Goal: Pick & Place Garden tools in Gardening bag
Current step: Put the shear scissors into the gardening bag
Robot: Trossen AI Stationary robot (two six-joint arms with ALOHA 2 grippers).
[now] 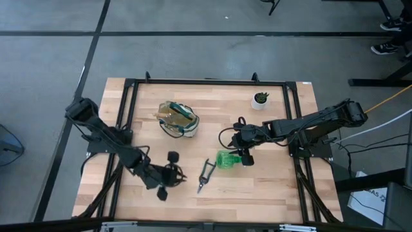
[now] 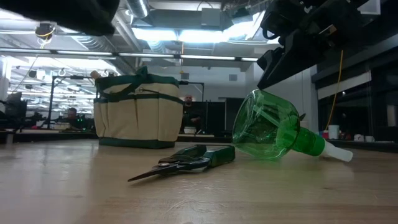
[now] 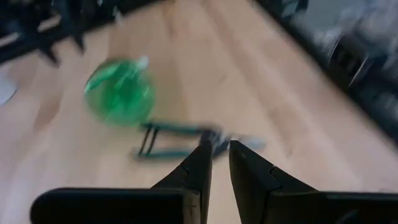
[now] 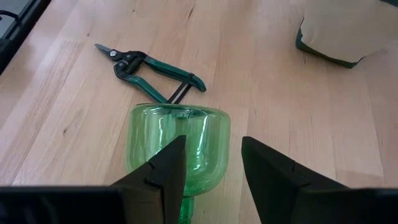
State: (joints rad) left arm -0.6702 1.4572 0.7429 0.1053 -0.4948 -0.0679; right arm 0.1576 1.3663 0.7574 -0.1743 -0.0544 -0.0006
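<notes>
The cream gardening bag (image 1: 177,120) with green trim stands at the table's middle left, with wooden-handled tools (image 1: 168,115) inside; it also shows in the low view (image 2: 138,112). The green spray bottle (image 1: 226,159) lies on its side on the table (image 4: 177,146), white nozzle (image 2: 339,153) to the right. The green-handled pruning shears (image 1: 205,175) lie flat beside it (image 4: 149,67). My right gripper (image 4: 214,163) is open and hovers just above the bottle's neck end. My left gripper (image 3: 217,163) is empty, its fingers almost together, near the shears' blade end (image 1: 177,174).
A small green plant in a white pot (image 1: 260,98) stands at the far right of the table. Black frame rails (image 1: 206,82) run around the tabletop. Bare wood lies along the near edge (image 1: 257,196).
</notes>
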